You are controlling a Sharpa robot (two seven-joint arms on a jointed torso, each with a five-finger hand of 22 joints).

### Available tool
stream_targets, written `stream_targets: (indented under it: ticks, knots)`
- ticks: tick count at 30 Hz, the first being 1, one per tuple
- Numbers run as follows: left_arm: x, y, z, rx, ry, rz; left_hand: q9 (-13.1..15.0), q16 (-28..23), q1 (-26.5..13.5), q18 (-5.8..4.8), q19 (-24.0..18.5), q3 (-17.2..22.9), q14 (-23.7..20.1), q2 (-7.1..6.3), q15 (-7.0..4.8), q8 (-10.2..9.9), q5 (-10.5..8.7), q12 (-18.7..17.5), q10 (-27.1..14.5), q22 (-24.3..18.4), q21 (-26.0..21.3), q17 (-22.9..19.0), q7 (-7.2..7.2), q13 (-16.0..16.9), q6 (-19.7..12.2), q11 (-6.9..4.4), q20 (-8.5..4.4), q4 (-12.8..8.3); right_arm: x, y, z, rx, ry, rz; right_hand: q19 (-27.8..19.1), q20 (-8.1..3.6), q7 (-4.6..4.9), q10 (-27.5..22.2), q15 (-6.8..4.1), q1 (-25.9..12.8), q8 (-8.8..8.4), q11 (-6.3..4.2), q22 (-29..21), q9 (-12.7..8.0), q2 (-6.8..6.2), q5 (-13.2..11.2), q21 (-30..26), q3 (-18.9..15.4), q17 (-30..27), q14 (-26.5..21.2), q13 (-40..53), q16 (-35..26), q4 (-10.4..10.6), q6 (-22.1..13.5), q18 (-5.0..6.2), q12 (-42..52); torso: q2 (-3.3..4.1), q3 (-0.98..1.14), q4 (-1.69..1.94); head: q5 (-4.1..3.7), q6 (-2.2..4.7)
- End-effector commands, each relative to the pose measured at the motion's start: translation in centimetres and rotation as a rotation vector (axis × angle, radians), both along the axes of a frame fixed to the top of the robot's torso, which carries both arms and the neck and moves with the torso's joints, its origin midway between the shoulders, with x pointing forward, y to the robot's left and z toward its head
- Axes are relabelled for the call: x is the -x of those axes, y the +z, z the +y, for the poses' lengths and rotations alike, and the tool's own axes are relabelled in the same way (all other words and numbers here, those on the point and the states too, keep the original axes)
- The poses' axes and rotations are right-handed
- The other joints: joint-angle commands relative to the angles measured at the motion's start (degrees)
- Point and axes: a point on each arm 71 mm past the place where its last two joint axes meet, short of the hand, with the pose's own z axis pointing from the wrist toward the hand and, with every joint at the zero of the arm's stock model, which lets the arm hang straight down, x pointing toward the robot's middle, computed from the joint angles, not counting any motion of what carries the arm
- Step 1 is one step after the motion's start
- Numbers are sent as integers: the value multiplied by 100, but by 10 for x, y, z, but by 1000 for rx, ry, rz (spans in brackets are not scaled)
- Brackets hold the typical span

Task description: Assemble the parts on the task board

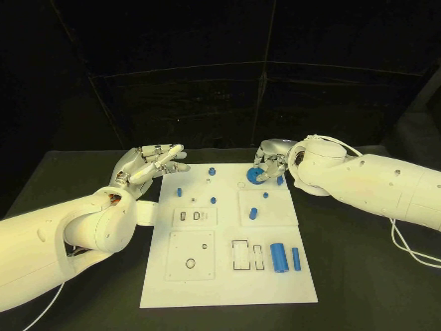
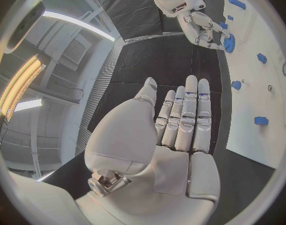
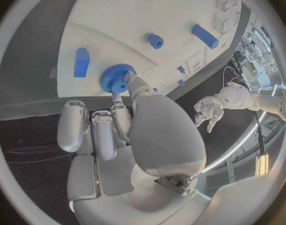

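Note:
The white task board lies in the middle of the table. A blue gear sits near its far edge, and my right hand pinches it with its fingertips from behind. In the right wrist view the gear lies flat on the board, with a fingertip on its hub and others at its rim. My left hand hovers over the board's far left corner, fingers spread, holding nothing. In the left wrist view the left hand is flat, and the right hand is at the gear.
Small blue pegs stand on the far half of the board. A short blue bar lies mid-right. Two blue cylinders lie at the near right beside empty slots. Black table surrounds the board.

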Motion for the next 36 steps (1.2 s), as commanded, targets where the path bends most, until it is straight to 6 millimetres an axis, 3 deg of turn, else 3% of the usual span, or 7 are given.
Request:
stream_targets:
  ticks: [1, 5, 17, 27, 36]
  knots:
    - [0, 1, -1, 6, -9, -7, -9, -22, 9, 73, 35, -11, 27, 70, 26, -22, 30, -21, 3, -7, -27, 7, 32, -3, 1, 23, 11, -29, 1, 5, 4, 2, 2, -73, 66, -15, -48, 55, -40, -23, 55, -31, 37, 13, 108, -70, 49, 177, 426, 387, 46, 31, 8, 140, -69, 60, 0, -3, 1, 2, -3]
    - [0, 1, -1, 6, -11, -6, -9, -23, 11, 73, 36, -11, 28, 71, 26, -24, 30, -24, 5, -8, -28, 8, 32, -3, 2, 23, 11, -32, 3, 8, 9, -19, 5, -108, 84, -45, -85, 77, -70, -172, 46, -66, 74, -6, 93, -264, 71, 432, 435, 389, 71, 35, 53, 251, -76, 70, 0, 1, -1, 0, 7]
    - [1, 2, -1, 8, -14, -6, -9, -23, 11, 73, 36, -11, 28, 71, 26, -24, 30, -24, 5, -8, -28, 8, 32, -3, 2, 23, 11, -32, 24, 23, 51, -79, 96, -248, 152, -70, -105, 121, -91, -437, -31, -81, 201, -19, -116, -275, 130, 960, 458, 395, 122, 45, 47, 349, -101, 78, 2, -2, 5, 58, 31]
    - [1, 2, -2, 9, -16, -6, -9, -23, 11, 73, 36, -11, 28, 71, 26, -24, 30, -24, 5, -8, -28, 8, 32, -3, 2, 23, 11, -32, 24, 19, 92, -75, 164, -244, 155, -67, -95, 124, -86, -487, -69, -73, 210, -23, -155, -291, 135, 1079, 453, 394, 127, 43, 34, 334, -103, 73, 6, -2, 9, 99, 19]
    - [0, 2, -4, 10, -17, -7, -10, -28, 12, 73, 36, -15, 28, 71, 27, -29, 30, -30, 5, -11, -31, 10, 33, -3, 2, 23, 12, -38, 23, 3, 115, -61, 197, -200, 157, -65, -87, 121, -83, -505, -89, -68, 217, -24, -177, -299, 137, 1128, 445, 393, 125, 39, 19, 324, -104, 67, 3, 1, 0, 132, 2]
